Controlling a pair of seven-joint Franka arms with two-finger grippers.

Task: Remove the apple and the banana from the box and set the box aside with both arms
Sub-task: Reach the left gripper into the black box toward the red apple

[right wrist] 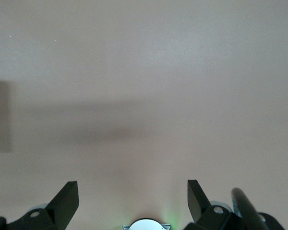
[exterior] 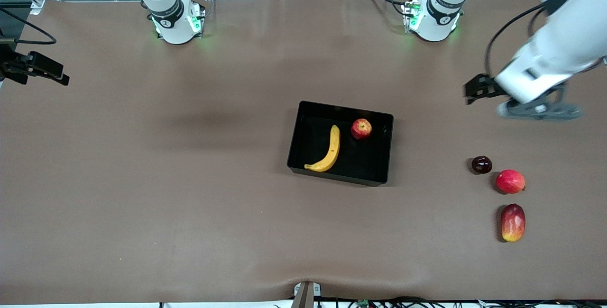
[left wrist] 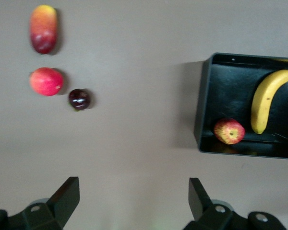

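Still boxed, banana [exterior: 327, 152] and apple [exterior: 361, 129]; left gripper [left wrist: 134, 196], right gripper [right wrist: 133, 196] wide over bare table [exterior: 142, 180].

One box [exterior: 303, 156] holds one banana [exterior: 327, 151] and one apple [exterior: 361, 129]. Three more fruits lie outside it: one dark plum [exterior: 481, 164], one pink-red round fruit [exterior: 510, 181], one mango [exterior: 513, 222].

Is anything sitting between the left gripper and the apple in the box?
Nothing visible. The left gripper, open, is over bare table toward the left arm's end; the apple lies uncovered in the box, apart from the banana.
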